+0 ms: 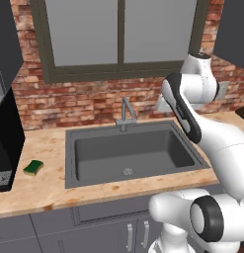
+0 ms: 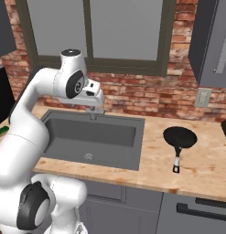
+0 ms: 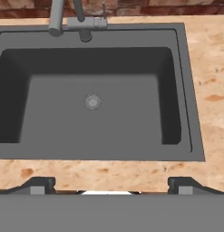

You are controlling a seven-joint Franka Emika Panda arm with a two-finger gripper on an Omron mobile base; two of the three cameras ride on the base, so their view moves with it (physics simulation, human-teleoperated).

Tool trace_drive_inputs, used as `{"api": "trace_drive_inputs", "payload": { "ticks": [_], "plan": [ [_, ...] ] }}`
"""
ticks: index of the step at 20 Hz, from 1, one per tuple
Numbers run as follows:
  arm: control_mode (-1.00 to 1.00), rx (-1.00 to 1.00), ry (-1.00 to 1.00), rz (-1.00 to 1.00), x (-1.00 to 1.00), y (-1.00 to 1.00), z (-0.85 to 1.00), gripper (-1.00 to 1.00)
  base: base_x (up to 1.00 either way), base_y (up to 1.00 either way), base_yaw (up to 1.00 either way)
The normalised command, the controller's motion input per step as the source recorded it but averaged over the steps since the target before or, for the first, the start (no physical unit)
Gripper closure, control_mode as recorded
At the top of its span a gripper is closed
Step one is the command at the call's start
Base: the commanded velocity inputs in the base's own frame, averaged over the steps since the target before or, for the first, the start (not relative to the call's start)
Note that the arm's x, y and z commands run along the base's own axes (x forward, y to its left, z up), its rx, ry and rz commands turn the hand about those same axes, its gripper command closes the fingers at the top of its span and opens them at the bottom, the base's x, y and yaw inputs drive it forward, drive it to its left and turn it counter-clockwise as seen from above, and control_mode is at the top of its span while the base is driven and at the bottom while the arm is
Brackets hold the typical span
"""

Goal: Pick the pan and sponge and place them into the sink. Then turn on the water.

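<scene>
Two dark fingertips (image 3: 36, 185) of the gripper (image 3: 109, 186) stand far apart at the bottom of the hand view, one near each lower corner, with nothing between them, so the jaws are spread wide and hold nothing. The hand looks down into the sink (image 3: 186, 90) from above its front rim: the dark grey basin lies below with its round drain (image 3: 92, 102) near the middle, and the grey faucet (image 3: 79, 20) rises at the rear edge. In the left base view the white arm (image 1: 212, 133) rises from the lower right, bends at a dark elbow and reaches up and forward over the right part of the sink (image 1: 69, 148), its upper joints standing against the brick wall (image 1: 69, 99) under the window (image 1: 118, 34). In the right base view the arm (image 2: 36, 109) climbs from the lower left, arches over the left of the sink (image 2: 139, 141) and turns its wrist downward just before the faucet. The sponge (image 1: 33, 168), green over yellow, lies on the wooden counter (image 1: 39, 192) to the left of the sink, near a black appliance (image 1: 5, 143) and apart from the basin. The pan (image 2: 180, 138), round and black, sits on the counter (image 2: 201, 169) to the right of the sink, well apart from it, its handle pointing toward the counter's front edge.
</scene>
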Motion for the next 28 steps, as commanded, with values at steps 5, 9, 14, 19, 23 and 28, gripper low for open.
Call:
{"api": "trace_drive_inputs", "payload": {
  "ticks": [5,9,14,19,23,28],
  "plan": [
    [-1.0,0.0,0.0,0.01,0.0,-0.25,-0.01,-1.0,0.0,0.0,0.0],
    [-1.0,-0.01,0.0,0.01,0.0,-0.25,-0.09,-1.0,0.0,0.0,0.0],
    [-1.0,-0.04,0.0,0.01,0.0,-0.28,-0.13,-1.0,0.0,0.0,0.0],
    [-1.0,-0.05,0.0,0.01,0.0,-0.28,-0.17,-1.0,0.0,0.0,0.0],
    [-1.0,-0.04,0.0,0.01,0.0,-0.29,-0.15,-1.0,0.0,0.0,0.0],
    [-1.0,-0.02,0.0,0.01,0.0,-0.28,-0.14,-1.0,0.0,0.0,0.0]
  ]
}}
